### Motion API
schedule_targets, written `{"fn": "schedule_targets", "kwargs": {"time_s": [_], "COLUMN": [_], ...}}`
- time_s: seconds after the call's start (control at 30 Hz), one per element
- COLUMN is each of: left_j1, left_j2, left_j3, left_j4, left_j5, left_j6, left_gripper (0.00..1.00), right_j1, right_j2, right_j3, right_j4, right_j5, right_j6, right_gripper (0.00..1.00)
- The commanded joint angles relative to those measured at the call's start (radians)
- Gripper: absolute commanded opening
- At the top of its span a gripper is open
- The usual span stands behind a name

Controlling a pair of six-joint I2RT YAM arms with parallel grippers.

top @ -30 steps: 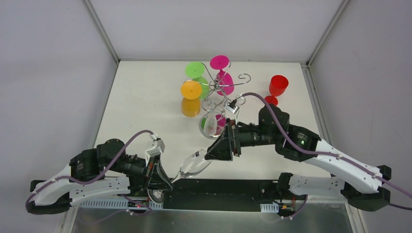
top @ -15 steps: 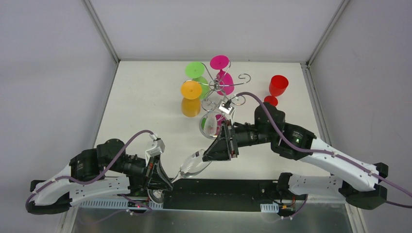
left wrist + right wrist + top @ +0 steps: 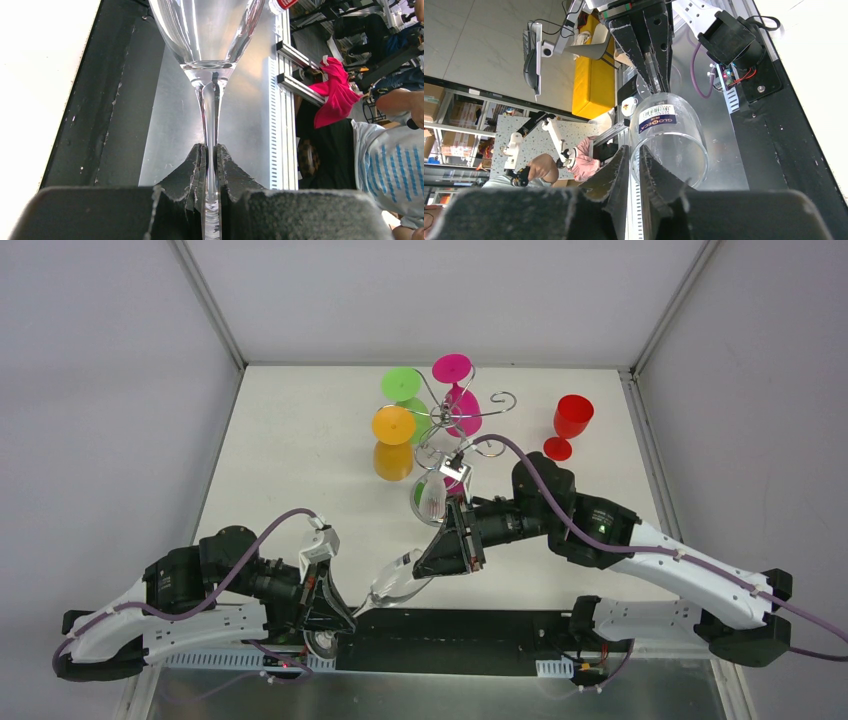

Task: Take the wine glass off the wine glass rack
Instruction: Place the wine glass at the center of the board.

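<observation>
White table [image 3: 300,440] with grey walls round it. At the far middle we see the wine glass rack [image 3: 447,418], with green [image 3: 401,385], magenta [image 3: 452,368] and orange [image 3: 393,426] glasses hanging on it; a red glass [image 3: 572,418] stands apart to the right. The clear wine glass [image 3: 398,582] is off the rack, tilted in the air over the near edge between the arms. The left gripper [image 3: 210,150] is clamped on its stem. The right gripper [image 3: 634,152] is pinched narrow on the bowl's rim, one finger on each side of the wall.
</observation>
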Motion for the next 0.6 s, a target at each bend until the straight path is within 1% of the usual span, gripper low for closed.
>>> {"fn": "schedule_targets", "kwargs": {"time_s": [0.0, 0.17, 0.37, 0.43, 0.5, 0.57], "left_j1": [-0.010, -0.010, -0.011, -0.011, -0.010, -0.010], "left_j2": [0.009, 0.017, 0.016, 0.012, 0.007, 0.000], "left_j3": [0.012, 0.014, 0.012, 0.010, 0.009, 0.007], "left_j4": [0.088, 0.088, 0.088, 0.087, 0.088, 0.087], "left_j5": [0.001, 0.002, -0.010, -0.015, -0.025, -0.029], "left_j6": [0.023, 0.025, 0.023, 0.022, 0.021, 0.023], "left_gripper": [0.00, 0.00, 0.00, 0.08, 0.24, 0.33], "right_j1": [0.010, 0.014, 0.023, 0.024, 0.024, 0.025], "right_j2": [-0.005, -0.003, -0.006, -0.007, -0.011, -0.016], "right_j3": [0.032, 0.030, 0.020, 0.017, 0.016, 0.014], "right_j4": [0.055, 0.055, 0.062, 0.062, 0.061, 0.060], "right_j5": [-0.025, -0.026, -0.007, -0.003, 0.002, 0.007], "right_j6": [0.006, 0.005, 0.001, 0.000, -0.002, -0.003], "right_gripper": [0.13, 0.00, 0.00, 0.00, 0.00, 0.00]}}
